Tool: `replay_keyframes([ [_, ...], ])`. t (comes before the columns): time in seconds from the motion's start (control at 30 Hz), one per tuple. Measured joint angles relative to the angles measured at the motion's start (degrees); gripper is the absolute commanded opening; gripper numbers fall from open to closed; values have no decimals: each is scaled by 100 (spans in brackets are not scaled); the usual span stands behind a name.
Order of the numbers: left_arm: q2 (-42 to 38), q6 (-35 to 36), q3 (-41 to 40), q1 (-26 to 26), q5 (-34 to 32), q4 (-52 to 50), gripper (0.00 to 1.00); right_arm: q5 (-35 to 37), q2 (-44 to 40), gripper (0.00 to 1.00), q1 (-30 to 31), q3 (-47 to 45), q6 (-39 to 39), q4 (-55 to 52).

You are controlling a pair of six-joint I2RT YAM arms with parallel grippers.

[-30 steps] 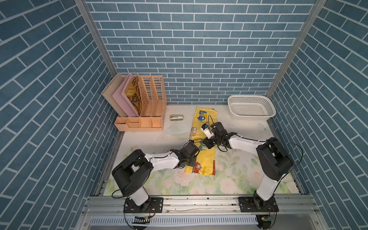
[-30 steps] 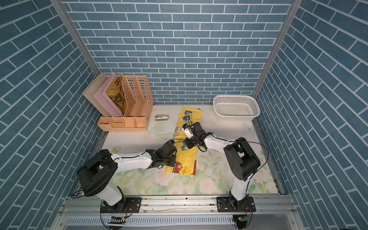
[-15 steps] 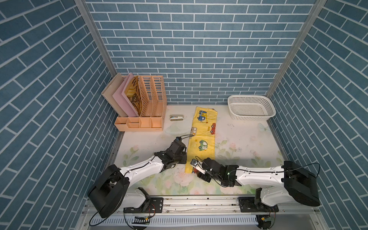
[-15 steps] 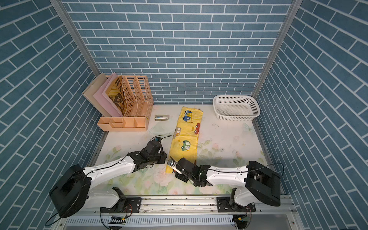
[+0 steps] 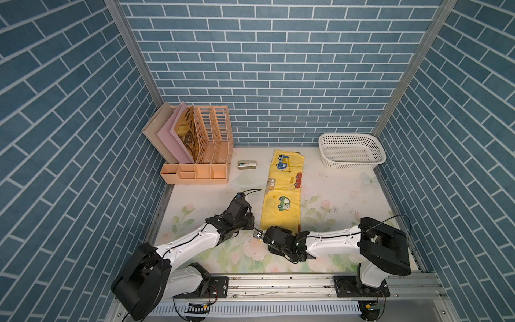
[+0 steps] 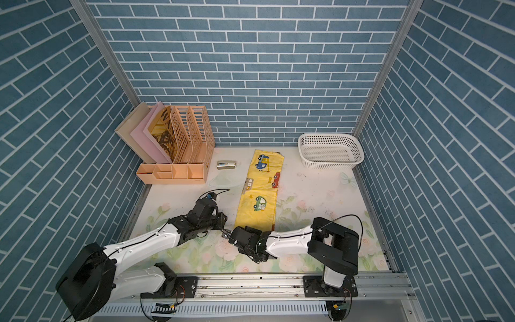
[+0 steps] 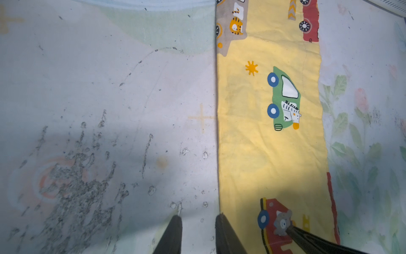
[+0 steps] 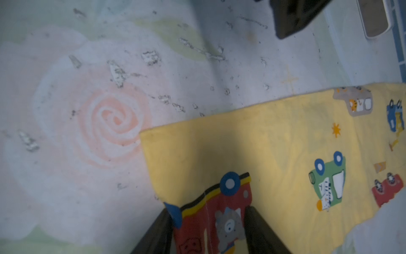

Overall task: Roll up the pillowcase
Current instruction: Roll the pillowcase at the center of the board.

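The yellow pillowcase (image 5: 282,192) lies flat as a long strip running from the back wall toward the front, in both top views (image 6: 259,192). My left gripper (image 7: 197,217) is open beside its left edge near the front end. One finger hovers near that edge and only table covering shows between the tips. My right gripper (image 8: 207,212) sits at the front end (image 5: 260,234). Its jaws stand apart and straddle the red fire-engine print, where the cloth's edge curls up against one finger. The right arm hides the front edge from above.
A peach file organizer (image 5: 200,150) with folders stands at the back left, with a small metal stapler-like object (image 5: 247,165) beside it. A white perforated basket (image 5: 351,152) sits at the back right. The floral table covering (image 5: 334,195) is scuffed. Blue brick walls enclose three sides.
The pillowcase stayed a flat strip. The right arm swung from the middle to the front end. The left gripper drew back to the left edge.
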Motion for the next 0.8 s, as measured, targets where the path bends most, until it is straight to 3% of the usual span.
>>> replay_keyframes([
  [0.13,-17,2,-2,17,-2,0,31,-11,151,0,20,96,15,-205],
  [0.4,28,129,-7,20,256,111,31,-476,31,0,-85,107,46,-372],
  [0.8,-894,614,-680,-645,831,957,31,-3499,-651,0,-1480,63,-87,-1239],
])
